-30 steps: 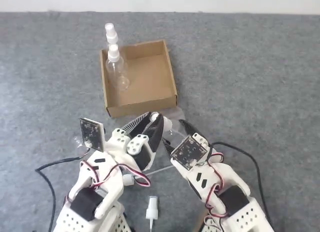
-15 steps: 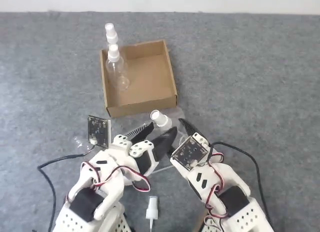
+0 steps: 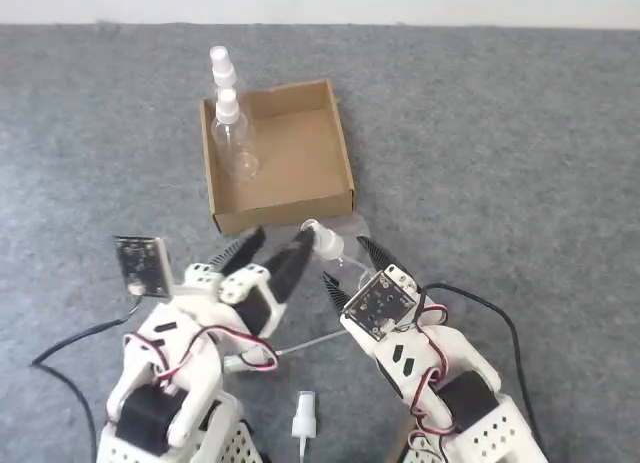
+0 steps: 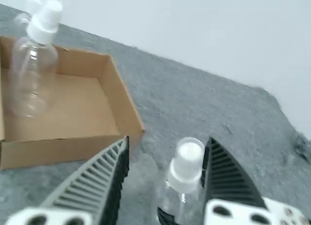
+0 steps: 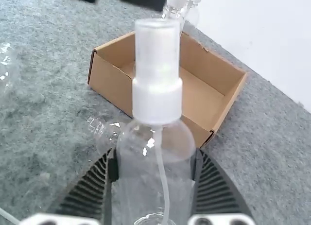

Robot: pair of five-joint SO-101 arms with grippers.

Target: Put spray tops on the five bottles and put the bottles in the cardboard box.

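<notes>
A grey, carpet-like surface (image 3: 500, 133) runs back to a plain white wall (image 3: 400, 3). From the high view, the cardboard box (image 3: 285, 213) sits open on the surface ahead of both arms. One capped bottle (image 3: 235, 143) stands in the box's far left corner, and a second capped bottle (image 3: 220, 65) stands just behind it in the box. A loose spray top (image 3: 303, 415) lies near the front edge, between the two arm bases. The left arm leans in towards the box front. Its left end effector (image 3: 268, 255) is spread wide, with nothing in it, just beside the white cap of the held bottle (image 3: 322, 240). The right arm reaches in from the other side, and the right end effector (image 3: 352, 271) is clamped on that bottle's clear body, near the front of the box. In the left wrist view, the two ribbed fingers stand well apart. The bottle's white cap shows between them, close to one finger, though contact with it cannot be judged; the box and its bottles lie beyond. In the right wrist view, both fingers press the sides of the upright bottle, whose spray top is seated on its neck. An uncapped clear bottle (image 5: 103, 131) lies on its side on the surface between the held bottle and the box.
</notes>
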